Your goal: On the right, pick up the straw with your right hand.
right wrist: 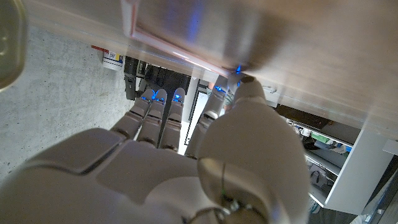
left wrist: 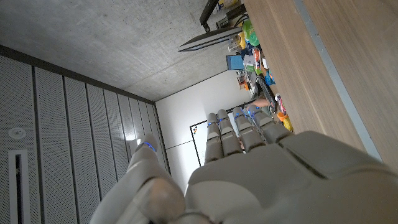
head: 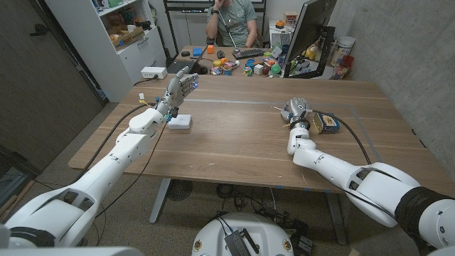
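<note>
The straw is thin and pale and lies on the wooden table at the right, poking out from under my right hand. That hand is down at the table with its fingers curled over the straw. In the right wrist view a line of tape runs along the tabletop just past the fingertips; the straw is not lifted. My left hand is raised above the table's left side with its fingers pointing forward, holding nothing.
A blue and yellow tin and a black cable lie just right of my right hand. A small white box sits under my left forearm. A person sits behind the far edge, by a cluttered desk with a monitor.
</note>
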You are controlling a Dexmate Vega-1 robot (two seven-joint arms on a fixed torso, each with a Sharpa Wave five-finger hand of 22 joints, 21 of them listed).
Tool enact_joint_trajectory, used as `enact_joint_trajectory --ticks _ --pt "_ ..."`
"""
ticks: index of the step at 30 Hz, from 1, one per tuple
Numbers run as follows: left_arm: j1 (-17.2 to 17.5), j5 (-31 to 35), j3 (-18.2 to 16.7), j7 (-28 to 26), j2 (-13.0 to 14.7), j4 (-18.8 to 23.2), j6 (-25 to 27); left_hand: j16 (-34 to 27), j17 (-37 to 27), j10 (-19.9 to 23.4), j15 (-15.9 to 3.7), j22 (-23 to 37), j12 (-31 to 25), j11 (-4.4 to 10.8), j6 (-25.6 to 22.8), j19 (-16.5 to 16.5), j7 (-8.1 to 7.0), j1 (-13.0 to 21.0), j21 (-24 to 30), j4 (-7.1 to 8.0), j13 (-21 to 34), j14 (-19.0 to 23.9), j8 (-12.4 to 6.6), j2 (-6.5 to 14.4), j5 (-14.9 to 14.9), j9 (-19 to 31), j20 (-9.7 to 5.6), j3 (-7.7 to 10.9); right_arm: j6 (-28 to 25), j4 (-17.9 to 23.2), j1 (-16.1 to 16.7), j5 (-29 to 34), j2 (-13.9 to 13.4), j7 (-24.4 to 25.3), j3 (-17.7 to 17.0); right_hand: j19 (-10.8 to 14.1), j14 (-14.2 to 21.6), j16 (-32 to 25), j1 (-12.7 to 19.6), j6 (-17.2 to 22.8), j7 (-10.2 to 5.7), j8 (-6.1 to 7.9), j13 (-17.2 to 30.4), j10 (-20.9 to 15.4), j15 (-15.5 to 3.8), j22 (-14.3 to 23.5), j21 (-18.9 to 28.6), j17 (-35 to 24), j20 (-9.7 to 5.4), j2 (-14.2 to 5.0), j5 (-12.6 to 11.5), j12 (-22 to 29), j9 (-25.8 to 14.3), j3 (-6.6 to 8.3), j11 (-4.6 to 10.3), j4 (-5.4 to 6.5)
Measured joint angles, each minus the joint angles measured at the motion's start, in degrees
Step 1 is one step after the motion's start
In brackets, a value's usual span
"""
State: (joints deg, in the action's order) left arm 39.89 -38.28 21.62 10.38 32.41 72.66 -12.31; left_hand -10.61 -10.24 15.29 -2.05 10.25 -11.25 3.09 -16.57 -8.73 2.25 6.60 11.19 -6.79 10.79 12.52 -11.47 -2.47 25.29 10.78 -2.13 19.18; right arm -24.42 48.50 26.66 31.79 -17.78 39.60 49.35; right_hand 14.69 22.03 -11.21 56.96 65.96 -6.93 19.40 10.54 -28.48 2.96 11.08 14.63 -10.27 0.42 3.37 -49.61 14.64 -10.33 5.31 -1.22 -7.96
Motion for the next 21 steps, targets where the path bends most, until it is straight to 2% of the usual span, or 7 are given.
enact_joint_trajectory --ticks 3,6,7,8,21 --pt "-0.09 -0.08 -0.01 0.3 -0.2 -0.52 -0.2 0.0 0.0 -0.24 0.0 0.0 0.0 -0.24 -0.23 -0.01 0.23 0.0 0.0 0.0 0.0 0.0 0.0 0.0 0.0 0.0 -0.01 0.0 -0.6 1.14 -0.01 0.35 -0.62 -0.3 0.08 0.04 -0.26 0.0 0.0 0.02 0.0 0.0 0.0 0.0 -0.25 -0.01 0.0 0.0 -0.05 0.0 0.0 0.0 0.0 0.0 0.0 0.0" --pt "-0.28 -0.22 -0.07 0.61 -0.38 -0.94 -0.52 0.0 0.0 -0.23 0.0 0.0 0.0 -0.23 -0.32 -0.01 0.32 0.0 0.0 0.0 0.0 0.0 0.0 0.0 0.0 0.0 -0.01 0.0 -1.37 2.52 -0.07 0.9 -1.38 -0.99 0.3 0.83 -0.5 0.21 0.0 0.11 0.08 0.0 0.0 0.0 -0.78 -0.01 0.0 0.0 -0.83 0.0 0.0 0.0 0.0 -0.18 0.0 0.17" --pt "-0.33 -0.31 -0.09 0.76 -0.42 -1.1 -0.62 0.0 0.0 -0.23 0.0 0.0 0.0 -0.23 -0.32 -0.01 0.32 0.0 0.0 0.0 0.0 0.0 0.0 0.0 0.0 0.0 -0.01 0.0 -1.65 3.45 -0.11 1.09 -1.87 -1.32 0.48 0.82 -0.33 0.21 0.0 2.16 0.07 -0.02 0.0 0.0 -0.95 -0.01 0.0 0.0 -0.83 0.01 0.0 0.0 0.0 -0.24 0.0 0.23" --pt "-0.37 -0.37 -0.09 0.83 -0.47 -1.25 -0.72 0.0 0.0 -0.23 0.0 0.0 0.0 -0.23 -0.33 -0.01 0.32 0.0 0.0 0.0 0.0 0.0 0.0 0.0 0.0 0.0 -0.01 0.0 -1.9 4.1 -0.12 1.26 -2.23 -1.67 0.59 0.82 -0.33 0.21 0.0 2.88 0.8 -0.02 0.0 0.01 -0.95 -0.01 0.0 0.0 -0.83 0.01 0.0 0.0 0.0 -0.24 -0.01 0.23" --pt "-0.94 -1.04 -0.54 1.93 -1.08 -3.27 -1.88 0.0 0.0 -0.22 0.0 0.0 0.0 -0.22 -0.32 -0.02 0.32 0.0 0.0 0.0 0.0 0.0 0.0 0.0 0.0 0.0 -0.01 0.0 -4.79 12.72 -0.95 3.56 -6.38 -5.2 1.55 0.82 -0.64 0.42 0.17 3.1 0.8 -0.11 0.28 0.02 -1.25 -0.01 0.0 0.0 -0.82 -0.16 0.0 0.0 0.0 -0.23 -0.02 0.58"
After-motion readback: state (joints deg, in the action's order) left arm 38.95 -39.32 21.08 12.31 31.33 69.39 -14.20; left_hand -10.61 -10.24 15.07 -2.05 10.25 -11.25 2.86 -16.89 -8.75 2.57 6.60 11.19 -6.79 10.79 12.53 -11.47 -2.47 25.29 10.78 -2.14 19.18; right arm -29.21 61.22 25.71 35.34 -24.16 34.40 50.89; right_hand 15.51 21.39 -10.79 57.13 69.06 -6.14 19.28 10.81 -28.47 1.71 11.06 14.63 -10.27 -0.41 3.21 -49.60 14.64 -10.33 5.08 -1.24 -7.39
